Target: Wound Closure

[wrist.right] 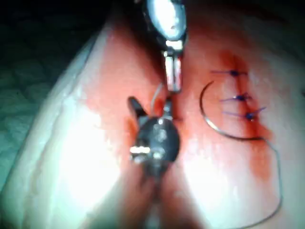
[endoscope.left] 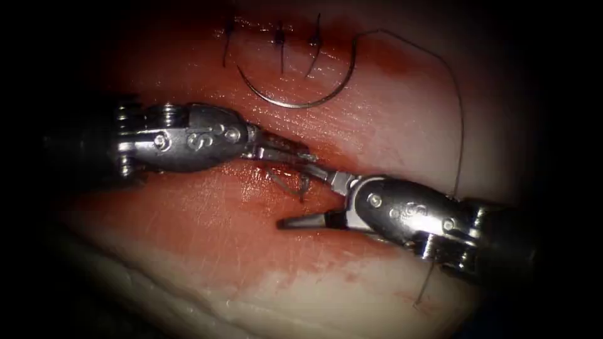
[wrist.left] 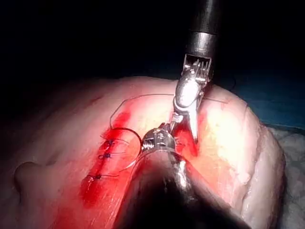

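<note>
The right tool (endoscope.left: 304, 194) gapes wide, holding nothing. The left tool (endoscope.left: 298, 152) pinches thread (endoscope.left: 460, 125). The needle (endoscope.left: 295, 94) lies loose on the tissue (endoscope.left: 389, 113), beyond both jaws. It looks thin, stiff and slippery; grab its middle.

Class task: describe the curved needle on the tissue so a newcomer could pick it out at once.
Find the row of three dark stitches on the tissue. Just below lies the needle, free, held by neither tool. It alone is a smooth steel arc trailing long thread.

Needle (wrist.left: 125, 131) lies free on tissue (wrist.left: 71, 138) beside stitches (wrist.left: 106, 155), R tool (wrist.left: 190, 102) opposite.
</note>
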You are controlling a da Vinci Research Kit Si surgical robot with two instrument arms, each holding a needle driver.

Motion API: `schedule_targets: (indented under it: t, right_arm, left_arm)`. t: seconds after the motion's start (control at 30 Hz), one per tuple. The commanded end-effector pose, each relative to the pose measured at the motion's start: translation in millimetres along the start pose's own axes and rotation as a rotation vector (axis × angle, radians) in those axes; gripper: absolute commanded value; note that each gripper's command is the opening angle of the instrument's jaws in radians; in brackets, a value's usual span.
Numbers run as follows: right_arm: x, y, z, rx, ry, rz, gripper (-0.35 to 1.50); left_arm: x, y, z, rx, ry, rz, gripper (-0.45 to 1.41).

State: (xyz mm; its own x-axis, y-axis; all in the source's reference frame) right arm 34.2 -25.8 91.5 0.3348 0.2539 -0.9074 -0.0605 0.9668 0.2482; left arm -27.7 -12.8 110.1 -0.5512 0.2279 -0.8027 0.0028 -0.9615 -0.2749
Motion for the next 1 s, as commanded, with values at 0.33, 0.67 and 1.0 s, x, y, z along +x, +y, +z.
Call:
schedule_targets:
  t: [0.33,0.67,1.0]
  right_arm:
    - [0.4,0.7,2.5,-0.016,-0.005,0.005,1.30]
    - [0.1,1.0,4.1,-0.026,-0.021,0.004,1.30]
    - [0.6,1.2,4.9,-0.034,-0.023,0.009,1.30]
  left_arm:
    - [0.5,-0.1,0.9,0.003,0.002,-0.005,-0.45]
    - [1.9,-0.2,0.4,0.008,0.028,-0.020,-0.45]
    - [2.3,0.1,0.9,0.014,0.025,-0.024,-0.45]
